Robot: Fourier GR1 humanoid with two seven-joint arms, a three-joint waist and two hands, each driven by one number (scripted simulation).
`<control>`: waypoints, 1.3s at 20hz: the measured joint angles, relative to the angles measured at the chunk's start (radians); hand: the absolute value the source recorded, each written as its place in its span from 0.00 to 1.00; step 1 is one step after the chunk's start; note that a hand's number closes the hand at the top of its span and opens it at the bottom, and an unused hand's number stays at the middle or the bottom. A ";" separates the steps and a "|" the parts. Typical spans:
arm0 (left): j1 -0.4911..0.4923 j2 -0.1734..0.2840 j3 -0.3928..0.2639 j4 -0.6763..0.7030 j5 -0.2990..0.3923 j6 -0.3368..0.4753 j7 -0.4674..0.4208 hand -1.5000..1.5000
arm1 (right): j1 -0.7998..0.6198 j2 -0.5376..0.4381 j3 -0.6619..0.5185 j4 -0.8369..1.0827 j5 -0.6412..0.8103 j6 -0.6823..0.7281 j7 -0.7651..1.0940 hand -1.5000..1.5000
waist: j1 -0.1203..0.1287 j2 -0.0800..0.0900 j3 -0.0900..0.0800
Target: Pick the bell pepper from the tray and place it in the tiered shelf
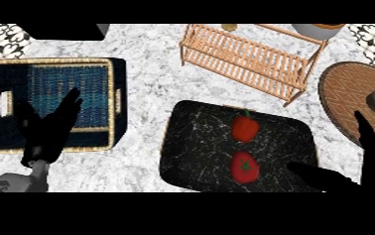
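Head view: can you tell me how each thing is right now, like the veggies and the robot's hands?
Bell pepper: lying on the tray, untouched.
Tomato: lying on the tray, nearer the robot.
Tray: flat on the counter, holding both.
Tiered shelf: nothing on its slats.
Basket: nothing seen inside.
Left hand: open, over the basket.
Right hand: open, at the tray's corner.

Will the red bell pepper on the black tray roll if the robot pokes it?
Probably a little. The red bell pepper with the green stem looks rounded and lies on the flat black speckled tray, so it may wobble or roll. Its smooth skin might slip.
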 measured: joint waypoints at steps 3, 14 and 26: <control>-0.004 -0.009 -0.003 0.003 -0.009 -0.002 -0.002 0.50 | -0.066 0.034 0.006 0.038 0.050 0.058 0.073 0.00 | 0.007 -0.001 0.002; -0.008 -0.024 0.003 0.011 -0.022 -0.011 0.015 0.50 | -0.251 0.244 0.055 0.263 0.153 0.193 0.154 0.00 | 0.007 -0.005 0.005; 0.017 -0.031 0.032 0.013 -0.021 -0.031 0.017 0.50 | -0.344 0.513 -0.008 0.478 0.378 0.308 0.149 0.00 | -0.019 -0.013 0.009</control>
